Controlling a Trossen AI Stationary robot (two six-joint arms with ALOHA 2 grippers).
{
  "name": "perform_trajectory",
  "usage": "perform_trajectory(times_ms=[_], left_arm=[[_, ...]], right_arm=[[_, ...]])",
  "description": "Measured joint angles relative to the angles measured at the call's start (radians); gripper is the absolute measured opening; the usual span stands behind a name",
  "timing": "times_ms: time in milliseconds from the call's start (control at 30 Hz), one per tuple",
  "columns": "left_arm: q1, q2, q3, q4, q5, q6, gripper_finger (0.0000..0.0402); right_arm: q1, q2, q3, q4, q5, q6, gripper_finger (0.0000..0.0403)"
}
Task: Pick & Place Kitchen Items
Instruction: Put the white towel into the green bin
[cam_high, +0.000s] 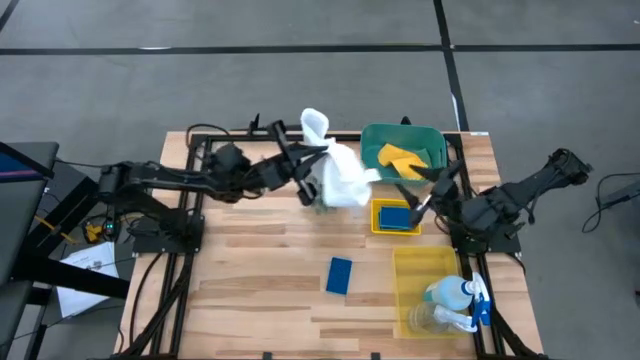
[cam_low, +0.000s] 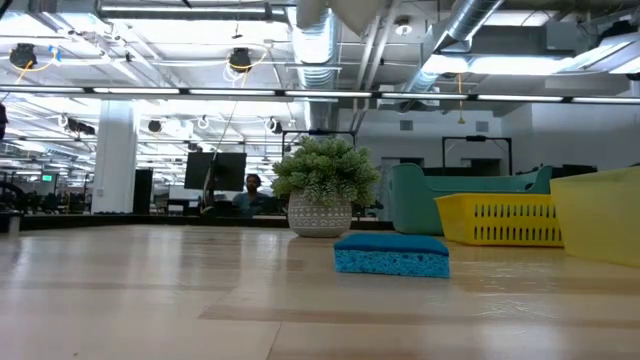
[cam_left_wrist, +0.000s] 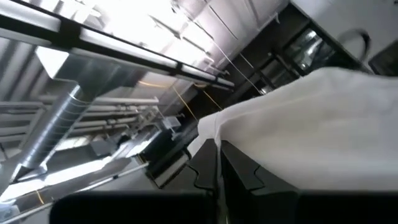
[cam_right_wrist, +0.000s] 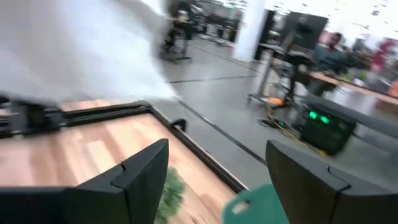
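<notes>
My left gripper (cam_high: 306, 166) is over the table's middle far part, tipped upward and shut on a white cloth (cam_high: 340, 172), which also shows in the left wrist view (cam_left_wrist: 323, 118). My right gripper (cam_high: 420, 196) is open and empty above a small yellow bin (cam_high: 378, 226) that holds a blue sponge (cam_high: 395, 216); its fingers stand wide apart in the right wrist view (cam_right_wrist: 217, 177). Another blue sponge (cam_high: 339, 275) lies flat on the table and shows in the low view (cam_low: 390, 253). A spray bottle (cam_high: 455, 294) and a second, clear spray bottle lie in a larger yellow bin (cam_high: 405, 262). My left gripper holds the white cloth bunched between its fingers (cam_left_wrist: 249, 180), which slant upward. The cloth is pinched at the fingertips and leaves the place of contact in view. One end (cam_high: 315, 122) stands above the gripper and the bulk (cam_high: 350, 188) hangs beside it, clear of the table.
A teal bin (cam_high: 432, 135) at the far right holds yellow pieces (cam_high: 400, 158). A potted plant (cam_low: 325, 185) stands under the hanging cloth. Bare wood lies at the table's left and near middle (cam_high: 260, 270).
</notes>
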Motion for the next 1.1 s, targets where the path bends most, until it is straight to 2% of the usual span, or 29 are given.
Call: perform_trajectory(times_ms=[267, 367, 533, 700, 800, 900, 1000, 1100], left_arm=[[0.004, 0.096, 0.036, -0.001, 0.000, -0.007, 0.0000], [0.004, 0.115, 0.037, -0.001, -0.001, -0.008, 0.0000], [0.004, 0.136, 0.037, -0.007, -0.001, -0.008, 0.0000], [0.007, 0.164, 0.037, -0.009, 0.000, -0.007, 0.0000], [0.016, 0.170, 0.037, -0.009, -0.022, 0.009, 0.0000], [0.036, 0.170, 0.037, -0.009, -0.121, 0.076, 0.0000], [0.065, 0.170, 0.037, -0.009, -0.232, 0.138, 0.0000], [0.096, 0.170, 0.037, -0.022, -0.279, 0.157, 0.0000]], right_arm=[[-0.127, 0.124, 0.000, 0.348, -0.337, -0.249, 0.0260], [-0.161, 0.159, 0.000, 0.397, -0.399, -0.267, 0.0260], [-0.183, 0.174, 0.000, 0.427, -0.431, -0.267, 0.0260], [-0.177, 0.173, 0.000, 0.456, -0.594, -0.252, 0.0260], [-0.162, 0.173, 0.000, 0.468, -0.615, -0.250, 0.0260], [-0.143, 0.165, 0.000, 0.463, -0.602, -0.251, 0.0260], [-0.116, 0.152, 0.000, 0.462, -0.544, -0.267, 0.0260], [-0.081, 0.142, 0.000, 0.464, -0.469, -0.299, 0.0260]])
